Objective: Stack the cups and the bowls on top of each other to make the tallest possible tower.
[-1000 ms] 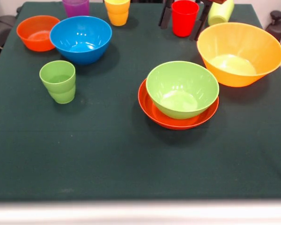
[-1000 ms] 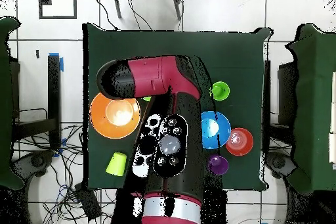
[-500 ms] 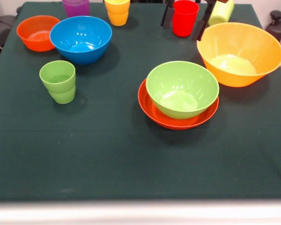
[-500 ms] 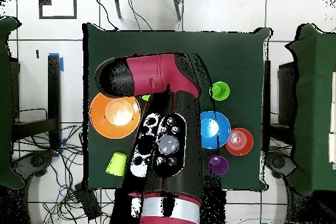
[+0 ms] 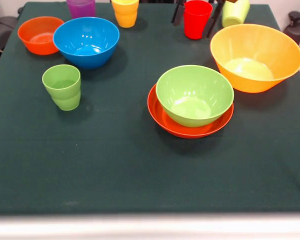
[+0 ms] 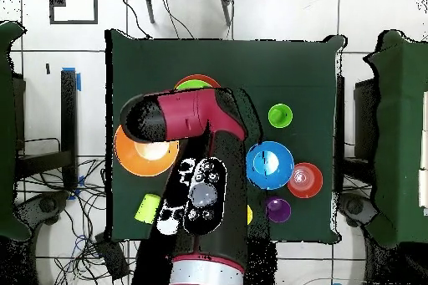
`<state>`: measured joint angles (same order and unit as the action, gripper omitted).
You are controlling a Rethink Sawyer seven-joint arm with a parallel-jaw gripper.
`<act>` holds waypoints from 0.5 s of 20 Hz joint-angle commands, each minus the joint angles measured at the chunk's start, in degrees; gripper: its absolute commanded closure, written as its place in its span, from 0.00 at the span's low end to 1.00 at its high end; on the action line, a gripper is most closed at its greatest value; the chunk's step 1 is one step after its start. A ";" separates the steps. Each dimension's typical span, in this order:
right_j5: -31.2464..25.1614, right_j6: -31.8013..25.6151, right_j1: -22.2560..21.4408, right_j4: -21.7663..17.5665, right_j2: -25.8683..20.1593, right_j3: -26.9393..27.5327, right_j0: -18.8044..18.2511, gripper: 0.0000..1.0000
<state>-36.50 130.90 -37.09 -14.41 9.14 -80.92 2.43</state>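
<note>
In the front view my gripper (image 5: 191,25) shows only as two dark fingers at the top edge, open, one on each side of the upright red cup (image 5: 197,18) and apart from it. A light green cup (image 5: 235,12) lies on its side to its right. The green bowl (image 5: 194,94) sits nested in the wide red-orange bowl (image 5: 162,120). The large orange-yellow bowl (image 5: 255,56), blue bowl (image 5: 86,41), small orange bowl (image 5: 39,34), purple cup (image 5: 81,6), yellow cup (image 5: 125,12) and a second light green cup (image 5: 62,86) stand apart.
In the overhead view my red and black arm (image 6: 196,173) covers the table's middle and hides the gripper and the red cup. The blue bowl (image 6: 269,165), small orange bowl (image 6: 305,180), purple cup (image 6: 277,209) and lying green cup (image 6: 148,207) show beside it.
The fingers have drawn back beside the red cup, which stays standing. In the overhead view the arm has pulled back toward the base, uncovering part of the green bowl.
</note>
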 commanded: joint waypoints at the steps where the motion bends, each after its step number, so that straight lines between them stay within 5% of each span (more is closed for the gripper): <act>1: 8.23 2.59 4.08 -4.70 -2.28 -12.27 0.99 0.00; 10: 17.48 2.33 6.57 4.29 -15.96 -16.75 -5.94 0.00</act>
<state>-23.71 130.90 -34.83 -12.72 5.09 -91.48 -0.62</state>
